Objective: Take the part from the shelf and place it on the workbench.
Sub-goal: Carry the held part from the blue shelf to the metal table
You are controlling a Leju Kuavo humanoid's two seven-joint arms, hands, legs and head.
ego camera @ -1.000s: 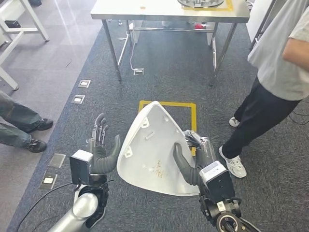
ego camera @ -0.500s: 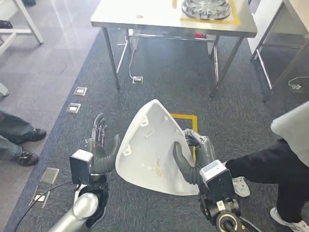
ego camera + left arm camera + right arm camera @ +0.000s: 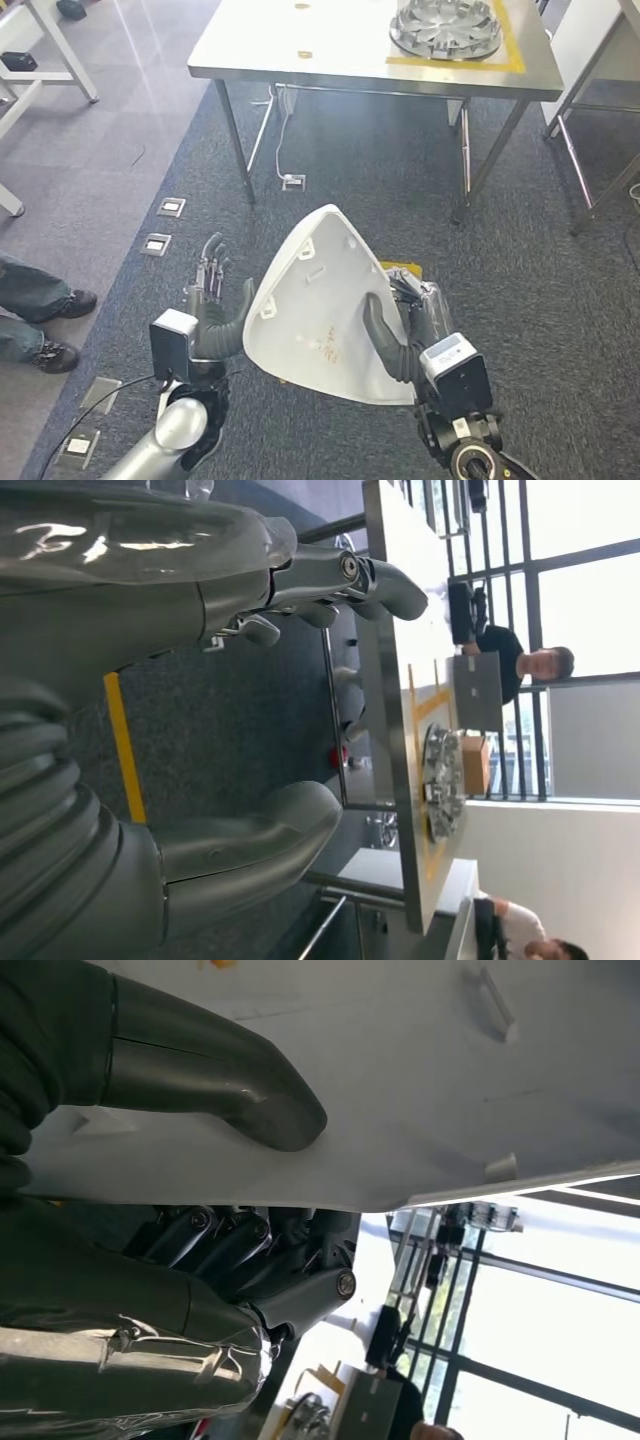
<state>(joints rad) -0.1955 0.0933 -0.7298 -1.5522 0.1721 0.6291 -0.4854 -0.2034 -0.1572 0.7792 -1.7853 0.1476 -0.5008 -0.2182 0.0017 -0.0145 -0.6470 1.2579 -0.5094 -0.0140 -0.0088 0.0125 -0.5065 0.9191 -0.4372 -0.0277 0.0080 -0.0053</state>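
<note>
- The part (image 3: 324, 310), a white curved shell with small moulded tabs on its inner face, was already off the shelf and was carried in front of the robot, well short of the workbench.
- The right hand (image 3: 411, 325) was grasping the part: its thumb pressed on the inner face while its fingers (image 3: 226, 1240) wrapped behind the edge, as the right wrist view showed.
- The left hand (image 3: 211, 305) was released, fingers apart and pointing up, its thumb lying just beside the part's left edge; whether it touched that edge could not be told.
- The metal surface (image 3: 340, 45) stood ahead across the dark carpet, and it already carried a silver wheel cover (image 3: 445, 25) inside a yellow-taped outline.
- By my reading, the pick-up was done; closing the gap to the surface and setting the part down were left.
- Against the earlier frames, the whole view had shifted: the surface showed more of its top, and the yellow floor marking (image 3: 404, 268) had slid almost wholly under the part, so the camera had moved.
- The person in a grey top seen on the right earlier was gone from the head view; the hold on the part looked unchanged.
</note>
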